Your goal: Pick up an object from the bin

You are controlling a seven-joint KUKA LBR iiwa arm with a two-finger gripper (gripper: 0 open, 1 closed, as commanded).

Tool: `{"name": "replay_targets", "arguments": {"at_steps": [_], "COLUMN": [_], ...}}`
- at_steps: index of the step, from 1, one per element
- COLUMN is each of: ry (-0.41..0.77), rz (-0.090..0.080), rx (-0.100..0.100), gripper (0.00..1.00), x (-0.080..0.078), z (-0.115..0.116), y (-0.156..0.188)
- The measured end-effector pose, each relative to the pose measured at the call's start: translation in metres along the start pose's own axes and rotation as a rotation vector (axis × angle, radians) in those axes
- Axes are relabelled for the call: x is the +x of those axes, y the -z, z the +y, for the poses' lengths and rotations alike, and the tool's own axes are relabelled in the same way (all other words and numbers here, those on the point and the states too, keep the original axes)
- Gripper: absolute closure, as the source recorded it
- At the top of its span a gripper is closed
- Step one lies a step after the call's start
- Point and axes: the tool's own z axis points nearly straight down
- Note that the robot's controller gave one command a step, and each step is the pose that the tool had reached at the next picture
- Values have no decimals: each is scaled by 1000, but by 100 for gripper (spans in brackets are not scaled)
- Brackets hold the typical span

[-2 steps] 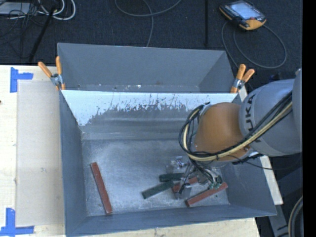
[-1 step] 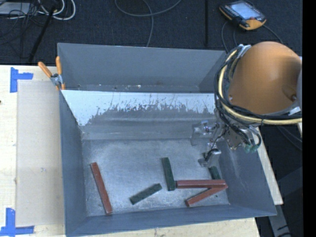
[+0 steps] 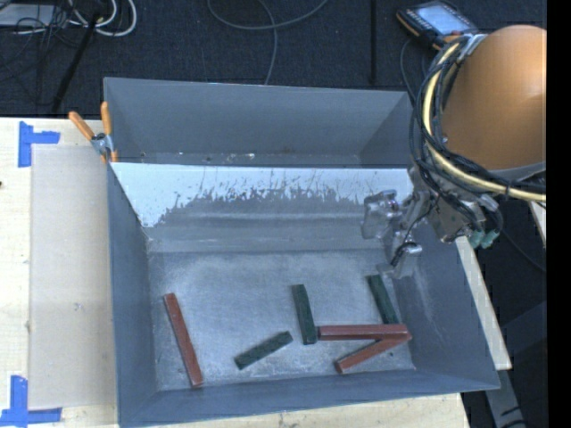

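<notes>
My gripper (image 3: 399, 259) hangs at the right side of the bin, above the floor, its metal fingers pointing down and left with nothing seen between them. Just below it lies a dark green bar (image 3: 383, 299), set nearly upright in the picture. Under that bar a reddish-brown bar (image 3: 361, 332) lies flat, and a second reddish-brown bar (image 3: 370, 353) slants beneath it, the two meeting at their right ends. Another dark green bar (image 3: 303, 313) lies a little further left.
A short dark green bar (image 3: 263, 349) lies near the bin's front middle. A long reddish-brown bar (image 3: 182, 339) lies along the left slope. The arm's orange dome and cables overhang the bin's right rim.
</notes>
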Motion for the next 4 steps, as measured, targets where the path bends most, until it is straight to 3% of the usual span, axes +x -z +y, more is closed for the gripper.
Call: {"name": "replay_targets", "arguments": {"at_steps": [1, 2, 3, 4], "ry": [-44, -69, 15, -236], "rz": [-5, -5, -4, 2], "rx": [1, 1, 1, 0], "gripper": [0, 0, 0, 100], "x": [1, 2, 19, 4], "z": [-17, -25, -39, -20], "y": [-82, -141, -209, -269]}}
